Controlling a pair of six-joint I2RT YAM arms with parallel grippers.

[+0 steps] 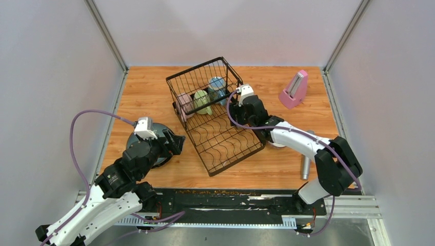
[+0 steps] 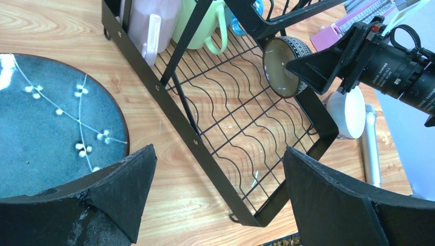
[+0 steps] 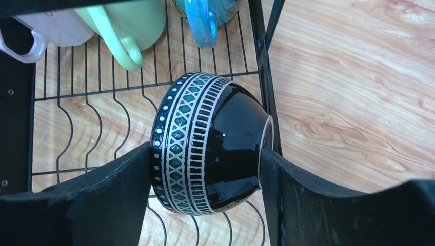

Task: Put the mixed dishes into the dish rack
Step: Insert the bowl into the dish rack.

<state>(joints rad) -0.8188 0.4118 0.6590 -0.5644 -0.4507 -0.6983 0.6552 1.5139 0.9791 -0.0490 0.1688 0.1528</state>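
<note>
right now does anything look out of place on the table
A pink metronome standing far right and a silver microphone lying near right are not dishes. The rack sits at a slant.

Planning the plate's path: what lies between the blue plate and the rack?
Only bare wooden table separates the plate and the dish rack, shown in the left wrist view.

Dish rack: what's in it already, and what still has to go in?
Done: pink mug, green mug and blue mug sit in the basket of the dish rack. In hand: the right end effector grips the patterned bowl at the tray's edge. Left: the blue plate by the open left end effector and the white bowl beside the rack.
</note>
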